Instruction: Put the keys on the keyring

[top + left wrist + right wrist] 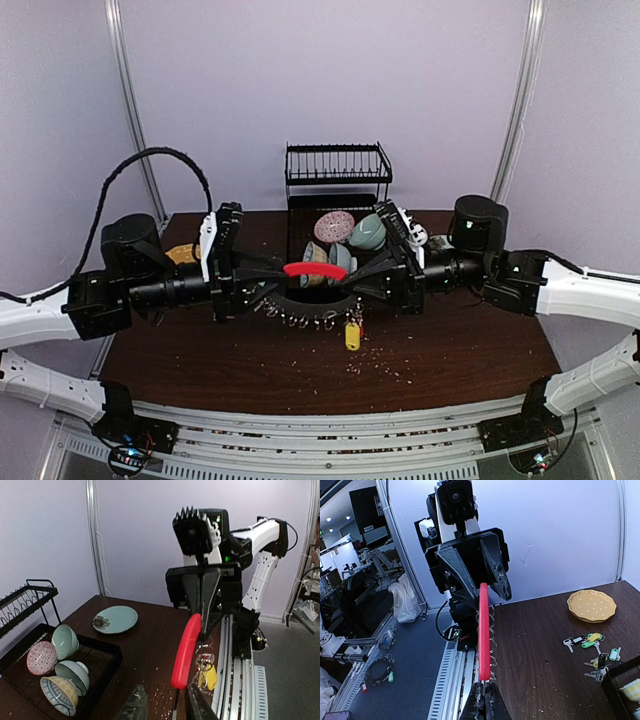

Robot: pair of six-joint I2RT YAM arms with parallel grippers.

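Top view, keyring (315, 269): big silver metal ring with a glossy red plastic sleeve, held in the air just in front of the black wire dish rack (337, 165). Little split rings and a yellow-tagged key (352, 335) dangle under it.
Top view, table (200, 350): dark brown wood in front of the rack, crumbs all over.
Left wrist, left gripper (167, 707): black fingers stand apart on either side of the ring wire, not pinching it as far as I can see.
Left wrist, bowls (72, 675): glazed ceramic in teal, pink pattern and yellow, standing on edge inside the rack.
Right wrist, right gripper (484, 705): fingers clamped tight on the ring's bare wire.
Right wrist, keys (592, 647): small silver ones with green, teal and yellow plastic tags, flat on the table just beside the rack's corner.
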